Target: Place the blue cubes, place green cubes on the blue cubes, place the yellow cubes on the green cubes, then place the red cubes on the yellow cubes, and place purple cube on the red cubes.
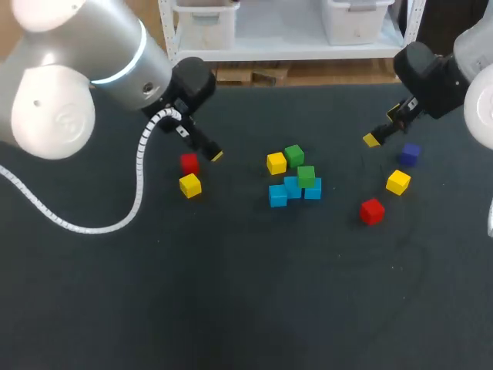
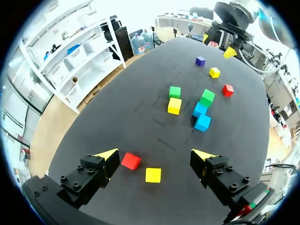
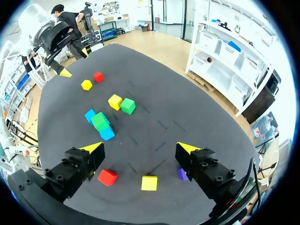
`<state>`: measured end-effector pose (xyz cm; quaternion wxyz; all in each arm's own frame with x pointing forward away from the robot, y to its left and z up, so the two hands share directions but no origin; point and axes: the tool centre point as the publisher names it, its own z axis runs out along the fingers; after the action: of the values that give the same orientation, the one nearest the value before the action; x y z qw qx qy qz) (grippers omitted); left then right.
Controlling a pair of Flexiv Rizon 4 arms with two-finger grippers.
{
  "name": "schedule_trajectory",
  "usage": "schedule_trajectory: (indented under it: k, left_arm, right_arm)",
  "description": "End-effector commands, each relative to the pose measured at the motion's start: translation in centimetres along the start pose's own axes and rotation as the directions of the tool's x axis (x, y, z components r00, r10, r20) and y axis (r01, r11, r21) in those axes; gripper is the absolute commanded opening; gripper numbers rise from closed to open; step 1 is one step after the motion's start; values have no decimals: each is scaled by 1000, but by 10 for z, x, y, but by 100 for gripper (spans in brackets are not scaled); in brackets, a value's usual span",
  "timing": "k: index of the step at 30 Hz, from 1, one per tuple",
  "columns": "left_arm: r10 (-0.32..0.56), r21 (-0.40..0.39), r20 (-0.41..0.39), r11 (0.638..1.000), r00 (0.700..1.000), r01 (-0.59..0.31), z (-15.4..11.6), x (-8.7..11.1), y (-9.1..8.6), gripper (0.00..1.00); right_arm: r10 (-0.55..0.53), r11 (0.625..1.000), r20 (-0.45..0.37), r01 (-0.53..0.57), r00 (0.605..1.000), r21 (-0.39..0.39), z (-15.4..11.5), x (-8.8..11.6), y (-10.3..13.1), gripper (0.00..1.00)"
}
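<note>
Purple cube [image 1: 409, 153] (wrist-view half-hidden), seemingly untouched.

We can read no text, label, number or sign in any view. The cubes [image 1: 293, 187] show only plain coloured faces, and any marks on the dark worktop [image 1: 231, 293] are too faint for us to make out as print.

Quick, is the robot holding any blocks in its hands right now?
Left gripper: open, holding nothing.
Right gripper: open, holding nothing.
</note>
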<state>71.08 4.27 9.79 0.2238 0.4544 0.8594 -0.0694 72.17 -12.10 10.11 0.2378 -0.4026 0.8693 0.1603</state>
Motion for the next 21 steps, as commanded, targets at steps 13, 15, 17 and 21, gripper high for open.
schedule_trajectory:
  k: [13,15,17,21]
  left_arm:
    - [3,32,-4,999,1000,-3,-9,9,-8,100]
    - [3,32,-4,999,1000,-3,-9,9,-8,100]
    - [3,32,-4,999,1000,-3,-9,9,-8,100]
    - [3,32,-4,999,1000,-3,-9,9,-8,100]
  right_arm:
    - [0,1000,1,0,1000,0,0,0,0,100]
    - [0,1000,1,0,1000,0,0,0,0,100]
    - [0,1000,1,0,1000,0,0,0,0,100]
    - [0,1000,1,0,1000,0,0,0,0,100]
